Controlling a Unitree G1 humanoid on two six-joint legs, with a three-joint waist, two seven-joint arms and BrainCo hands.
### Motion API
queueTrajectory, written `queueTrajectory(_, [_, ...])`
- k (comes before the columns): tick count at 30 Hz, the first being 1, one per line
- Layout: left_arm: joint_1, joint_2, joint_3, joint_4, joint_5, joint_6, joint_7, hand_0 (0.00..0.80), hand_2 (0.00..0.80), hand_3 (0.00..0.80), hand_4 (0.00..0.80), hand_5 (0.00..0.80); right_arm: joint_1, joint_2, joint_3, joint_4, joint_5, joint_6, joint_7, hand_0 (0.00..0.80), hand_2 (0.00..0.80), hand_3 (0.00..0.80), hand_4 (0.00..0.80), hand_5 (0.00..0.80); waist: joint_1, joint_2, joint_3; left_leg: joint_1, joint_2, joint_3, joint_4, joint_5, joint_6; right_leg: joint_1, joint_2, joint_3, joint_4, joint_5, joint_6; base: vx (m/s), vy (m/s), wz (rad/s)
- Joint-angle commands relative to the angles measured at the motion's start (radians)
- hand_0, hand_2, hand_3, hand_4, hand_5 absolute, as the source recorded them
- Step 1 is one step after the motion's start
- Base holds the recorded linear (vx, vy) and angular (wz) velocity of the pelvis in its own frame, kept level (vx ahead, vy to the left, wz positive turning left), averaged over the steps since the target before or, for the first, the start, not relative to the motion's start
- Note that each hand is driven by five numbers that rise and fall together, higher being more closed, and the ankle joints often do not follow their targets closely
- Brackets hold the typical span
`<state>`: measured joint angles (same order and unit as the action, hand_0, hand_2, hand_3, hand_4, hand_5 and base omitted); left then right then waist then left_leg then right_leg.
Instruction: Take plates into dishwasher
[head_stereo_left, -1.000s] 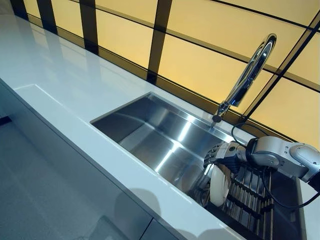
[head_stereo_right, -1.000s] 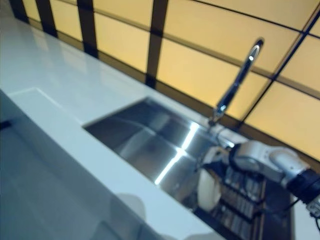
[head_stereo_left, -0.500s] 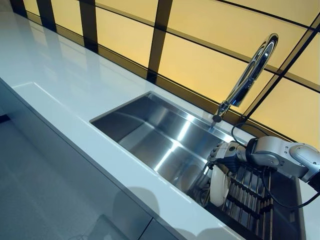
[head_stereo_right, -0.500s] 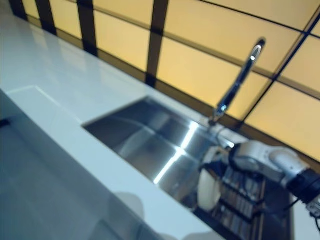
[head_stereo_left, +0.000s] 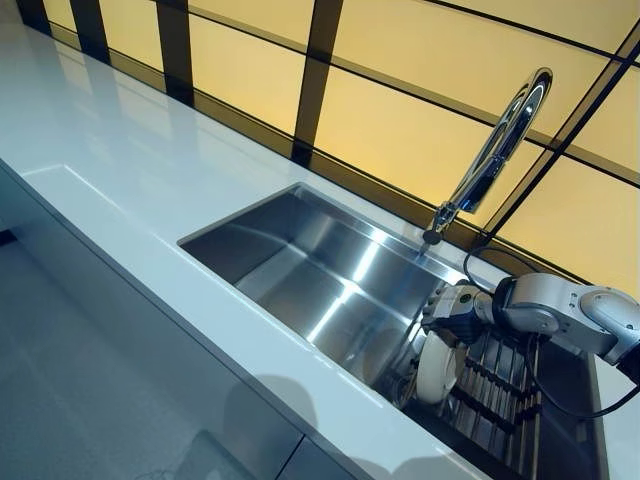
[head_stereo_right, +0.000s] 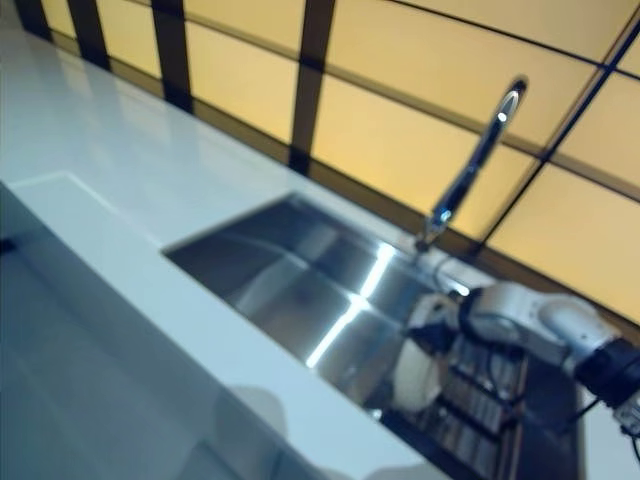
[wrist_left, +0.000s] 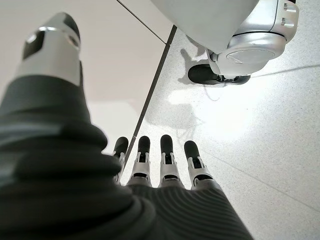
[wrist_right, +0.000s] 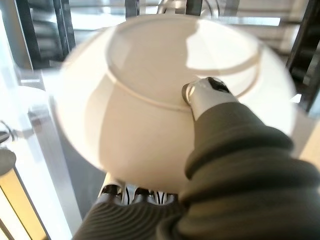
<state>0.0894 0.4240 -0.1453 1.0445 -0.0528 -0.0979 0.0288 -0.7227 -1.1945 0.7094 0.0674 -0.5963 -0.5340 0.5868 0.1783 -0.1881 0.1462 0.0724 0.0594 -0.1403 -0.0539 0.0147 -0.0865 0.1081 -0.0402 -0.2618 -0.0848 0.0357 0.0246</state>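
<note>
Our right hand is clamped on a white plate: in the right wrist view the thumb presses on the plate's face near its inner ring while the fingers curl behind the lower rim. In the left eye view the right hand sits at the right end of the steel sink, and the plate stands nearly on edge at the left end of a dark slatted rack that lies in that end of the sink. We cannot tell whether its lower edge touches the rack. The tall tap rises just behind the hand, and the pale counter runs along the sink's near and far sides.

Our left hand hangs low over the speckled floor, fingers straight and holding nothing.

We judge the step in hand to be lifting the plate clear of the rack. To do it well we should keep the thumb pinch firm, raise the plate straight along its own plane so the rim does not catch a slat, and stay below the tap's spout. No dishwasher shows in any view, so we will have to turn to find it.
</note>
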Motion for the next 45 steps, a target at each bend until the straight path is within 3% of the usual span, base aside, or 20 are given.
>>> queueTrajectory(1, [-0.043, 0.036, -0.016, -0.002, 0.032, -0.024, -0.004, 0.0, 0.0, 0.0, 0.0, 0.0, -0.02, -0.039, -0.012, 0.002, 0.021, 0.035, -0.034, 0.8, 0.8, 0.8, 0.8, 0.8, 0.01, 0.002, -0.025, -0.045, 0.019, 0.06, 0.005, 0.034, 0.021, -0.009, -0.017, -0.002, 0.093, -0.046, 0.027, 0.0, 0.0, 0.0])
queueTrajectory(27, [-0.048, 0.026, -0.014, 0.006, 0.035, -0.022, 0.0, 0.0, 0.0, 0.0, 0.0, 0.0, -0.001, -0.044, -0.034, 0.003, 0.016, 0.03, -0.006, 0.8, 0.8, 0.8, 0.8, 0.8, -0.003, -0.001, -0.036, -0.038, 0.014, 0.073, -0.003, 0.031, 0.027, -0.008, -0.019, 0.009, 0.086, -0.041, 0.031, 0.0, 0.0, 0.0])
queueTrajectory(45, [-0.044, 0.028, 0.006, 0.008, 0.043, -0.016, -0.003, 0.0, 0.0, 0.0, 0.0, 0.0, 0.108, -0.128, -0.078, -0.051, 0.007, -0.009, 0.031, 0.8, 0.8, 0.8, 0.8, 0.8, -0.039, -0.013, -0.047, -0.016, 0.009, 0.1, -0.008, 0.018, 0.038, -0.007, -0.026, 0.04, 0.095, -0.041, 0.039, 0.0, 0.004, -0.01])
